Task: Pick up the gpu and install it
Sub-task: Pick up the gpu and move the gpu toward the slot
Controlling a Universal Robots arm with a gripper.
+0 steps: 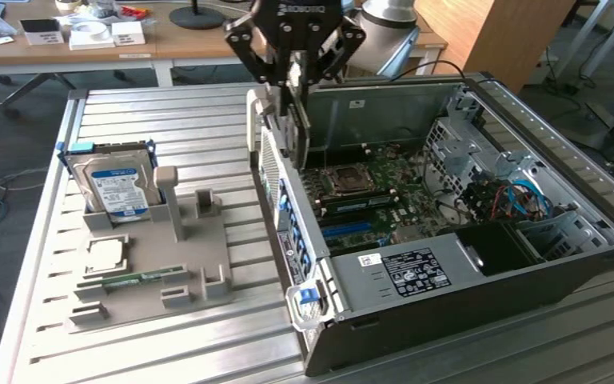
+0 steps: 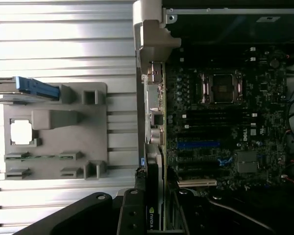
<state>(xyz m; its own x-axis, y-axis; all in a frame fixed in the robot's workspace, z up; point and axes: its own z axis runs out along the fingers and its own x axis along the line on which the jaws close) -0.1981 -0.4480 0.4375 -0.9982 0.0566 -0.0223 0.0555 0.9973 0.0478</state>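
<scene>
On the ribbed metal table (image 1: 157, 120), the gripper (image 1: 294, 78) is clamped on the gpu (image 1: 300, 130), upright over the open computer case (image 1: 520, 288). It is best to hold it vertical and square to the motherboard (image 1: 392, 180).

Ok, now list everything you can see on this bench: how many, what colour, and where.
gpu: one, dark with a silver bracket, held upright over the case's open top, at the wall nearest the holder
computer case: one, black and silver, lying open on the exterior view's right
motherboard: one, green, inside the case
hard drive: one, silver with a blue label, standing in the holder
holder: one, grey, on the table at the exterior view's left
processor chip: one, silver, flat on the holder
memory stick: one, green, lying on the holder
table: one, silver slatted metal, under everything
hand: one, black, above the case, shut on the gpu
</scene>
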